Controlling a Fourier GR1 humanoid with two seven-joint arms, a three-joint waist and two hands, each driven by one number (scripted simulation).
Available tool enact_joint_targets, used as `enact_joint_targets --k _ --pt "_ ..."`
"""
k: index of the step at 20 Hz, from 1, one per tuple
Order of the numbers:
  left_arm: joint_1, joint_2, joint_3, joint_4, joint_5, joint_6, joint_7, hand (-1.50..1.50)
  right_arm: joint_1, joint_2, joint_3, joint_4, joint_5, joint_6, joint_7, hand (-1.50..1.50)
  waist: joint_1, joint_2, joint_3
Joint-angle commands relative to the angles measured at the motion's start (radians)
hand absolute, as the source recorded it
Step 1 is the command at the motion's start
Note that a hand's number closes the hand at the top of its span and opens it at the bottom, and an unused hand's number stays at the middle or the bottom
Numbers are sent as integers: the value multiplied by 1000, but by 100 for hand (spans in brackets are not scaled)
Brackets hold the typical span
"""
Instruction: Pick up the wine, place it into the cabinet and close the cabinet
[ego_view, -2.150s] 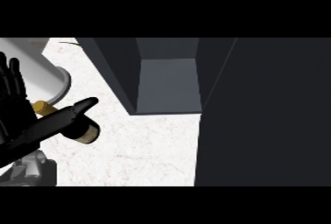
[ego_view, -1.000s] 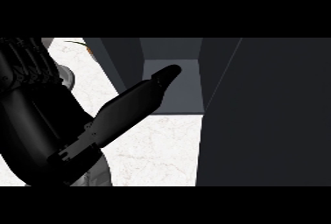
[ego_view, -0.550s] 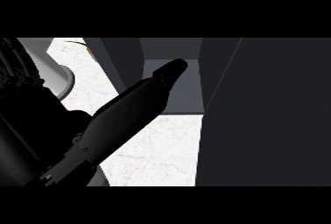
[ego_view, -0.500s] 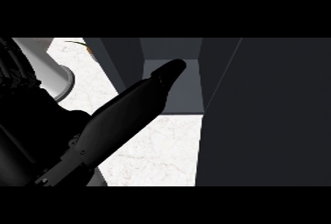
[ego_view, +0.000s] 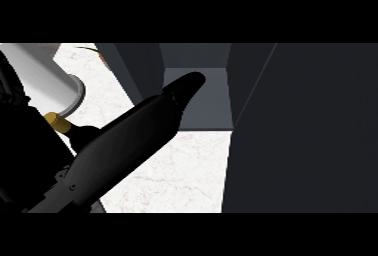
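My left thumb (ego_view: 140, 135) is a long dark shape slanting from the lower left up to the middle. Its narrow tip (ego_view: 190, 82) lies over the mouth of the open cabinet (ego_view: 207, 107). My left hand (ego_view: 18, 150) is a black mass at the left edge that merges with the thumb's lower end. A grey-white object (ego_view: 37, 70) and the wine bottle's gold top show beside the hand. No right hand shows.
The cabinet's open door (ego_view: 310, 130) is a broad dark panel that fills the right side. Its left wall (ego_view: 136, 70) stands close to my thumb's tip. White marbled counter (ego_view: 181, 170) shows below the cabinet and along the left.
Two seconds ago my left hand and the wine bottle showed at the left. My left thumb has since swung up across the view, tip toward the cabinet. Over the last second it has barely shifted.
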Motion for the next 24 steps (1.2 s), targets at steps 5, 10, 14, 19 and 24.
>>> enact_joint_targets --k 5,10,14,19,24 --pt "6 0 78 -50 47 -96 64 -150 -56 -5 14 -115 62 -80 123 -150 4 0 -1" --pt "60 0 130 -54 127 -129 -1 -150 -33 2 -11 -16 43 -54 50 -150 5 3 0" --pt "111 8 166 -87 183 -136 -34 -150 -52 7 25 -52 98 -75 88 -150 6 2 -1" --pt "174 0 182 3 238 -50 -121 -150 -9 -8 -39 -85 76 -57 65 -150 -1 4 0" --pt "219 4 263 61 335 -3 -207 -150 23 -27 -122 -49 16 -13 16 -150 -2 5 0"
